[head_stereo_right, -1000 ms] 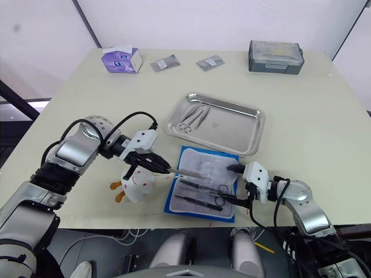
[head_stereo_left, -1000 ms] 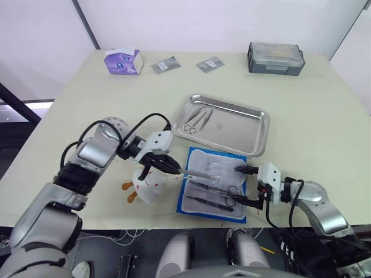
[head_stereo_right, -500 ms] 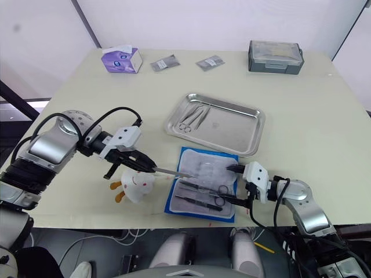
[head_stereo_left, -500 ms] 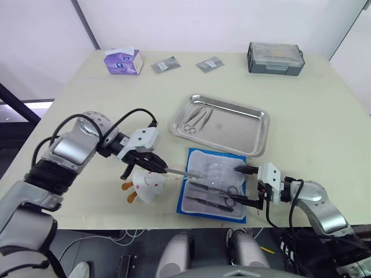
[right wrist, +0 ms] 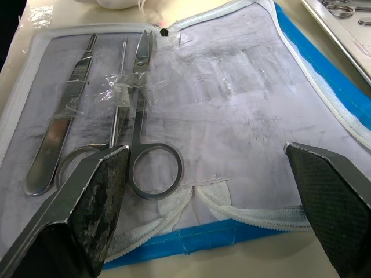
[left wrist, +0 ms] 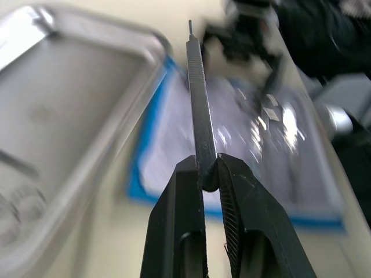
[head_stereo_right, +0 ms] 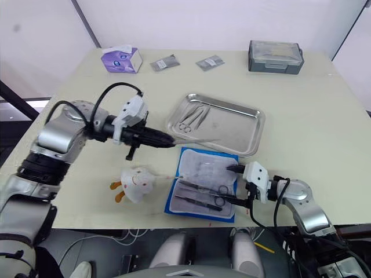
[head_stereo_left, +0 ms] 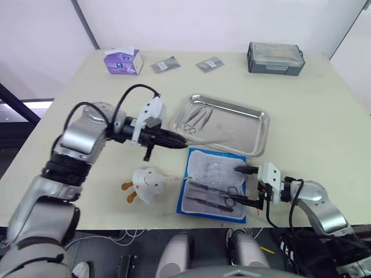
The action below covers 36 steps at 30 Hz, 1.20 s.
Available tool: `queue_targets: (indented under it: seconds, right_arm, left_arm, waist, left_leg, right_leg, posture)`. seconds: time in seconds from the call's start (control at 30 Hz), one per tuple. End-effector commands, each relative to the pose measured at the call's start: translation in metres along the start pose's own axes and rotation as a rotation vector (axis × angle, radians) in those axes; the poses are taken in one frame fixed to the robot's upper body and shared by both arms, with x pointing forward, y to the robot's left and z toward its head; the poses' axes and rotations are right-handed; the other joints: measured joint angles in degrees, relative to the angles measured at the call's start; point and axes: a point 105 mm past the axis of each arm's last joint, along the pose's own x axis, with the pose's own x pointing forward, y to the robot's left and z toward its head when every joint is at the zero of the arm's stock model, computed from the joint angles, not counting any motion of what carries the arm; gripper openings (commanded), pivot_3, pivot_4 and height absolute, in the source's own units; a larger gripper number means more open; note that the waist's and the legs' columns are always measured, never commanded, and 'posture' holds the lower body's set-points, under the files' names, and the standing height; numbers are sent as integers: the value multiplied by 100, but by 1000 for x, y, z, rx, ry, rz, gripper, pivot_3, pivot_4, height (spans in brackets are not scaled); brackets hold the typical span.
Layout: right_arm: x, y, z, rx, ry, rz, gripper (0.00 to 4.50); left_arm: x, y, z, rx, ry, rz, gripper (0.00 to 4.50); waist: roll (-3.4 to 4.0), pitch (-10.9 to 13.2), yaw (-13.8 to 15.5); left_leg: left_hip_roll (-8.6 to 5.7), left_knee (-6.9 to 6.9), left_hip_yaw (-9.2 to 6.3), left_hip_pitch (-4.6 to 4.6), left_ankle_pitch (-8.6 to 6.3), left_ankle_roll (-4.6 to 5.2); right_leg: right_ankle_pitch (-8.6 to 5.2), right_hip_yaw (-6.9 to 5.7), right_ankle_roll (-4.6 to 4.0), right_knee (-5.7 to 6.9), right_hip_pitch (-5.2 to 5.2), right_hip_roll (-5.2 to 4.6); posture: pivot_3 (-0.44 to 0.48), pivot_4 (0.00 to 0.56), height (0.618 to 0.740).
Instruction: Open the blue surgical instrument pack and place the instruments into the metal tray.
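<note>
I have the left gripper [left wrist: 208, 174] clamped on a slim flat metal instrument [left wrist: 199, 98], which sticks straight out from between the fingertips; in the head views it is held above the table [head_stereo_left: 313, 110], just off the metal tray's [head_stereo_left: 258, 130] near left corner, with its tip over that corner. The tray sits near the middle of the table and holds scissors and another tool [head_stereo_left: 197, 120] at its left end. The blue surgical instrument pack [right wrist: 301, 52] lies open at the table's near edge, just in front of the tray, pale lining up. On the lining I see ring-handled scissors [right wrist: 143, 139], a flat handle [right wrist: 58, 136] and a thin tool between them. My right gripper [head_stereo_left: 248, 186] rests at the pack's right edge with its fingers spread wide apart, both tips reaching in over the lining, holding nothing. A small white toy chicken [head_stereo_left: 146, 183] lies left of the pack
</note>
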Motion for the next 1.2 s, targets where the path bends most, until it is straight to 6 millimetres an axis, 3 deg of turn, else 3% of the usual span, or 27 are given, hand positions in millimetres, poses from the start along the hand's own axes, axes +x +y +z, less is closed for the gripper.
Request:
queue_targets:
  seconds: [0.03, 0.2, 0.43, 0.7, 0.9, 1.2]
  right_arm:
    - [-5, 7, -31, 93, 107, -2, 4500]
    - [-5, 7, -31, 92, 109, -4, 4500]
    - [-5, 7, -31, 91, 106, -4, 4500]
    - [-5, 9, -31, 97, 104, -7, 4500]
    - [-6, 9, -31, 97, 104, -12, 4500]
    - [-5, 11, -31, 100, 101, -15, 4500]
  left_arm:
    - [2, 20, 25, -33, -67, 184, 12]
    - [24, 39, 39, -107, -163, 352, 12]
    - [47, 49, 41, -148, -175, 495, 12]
    - [73, 67, -3, -289, -2, 711, 12]
    - [85, 76, -15, -353, 46, 762, 12]
    - [98, 72, -25, -403, 96, 742, 12]
  waist:
    - [-1, 0, -1]
    - [0, 0, 2]
    - [-1, 0, 6]
    - [-1, -1, 13]
    - [-2, -1, 23]
    - [-2, 0, 18]
  left_leg:
    - [0, 0, 0, 0, 0, 0]
    - [-1, -1, 0, 2, 0, -1]
    - [-2, -1, 0, 1, 2, -3]
    - [-8, -1, 0, 3, 3, -5]
    - [-10, -2, 1, 0, 15, -27]
    - [-9, -3, 0, -1, 16, -29]
  right_leg:
    - [0, 1, 0, 0, 0, -1]
    - [0, 2, 0, 1, 0, -1]
    - [1, 3, 0, 0, 0, -4]
    - [1, 4, 1, 1, 1, -6]
    - [1, 3, 1, -1, 0, -7]
    - [1, 3, 1, -1, 0, -8]
  posture:
    - [0, 150, 734]
    - [0, 150, 734]
    - [0, 150, 734]
    - [0, 150, 734]
    - [0, 150, 734]
    - [0, 150, 734]
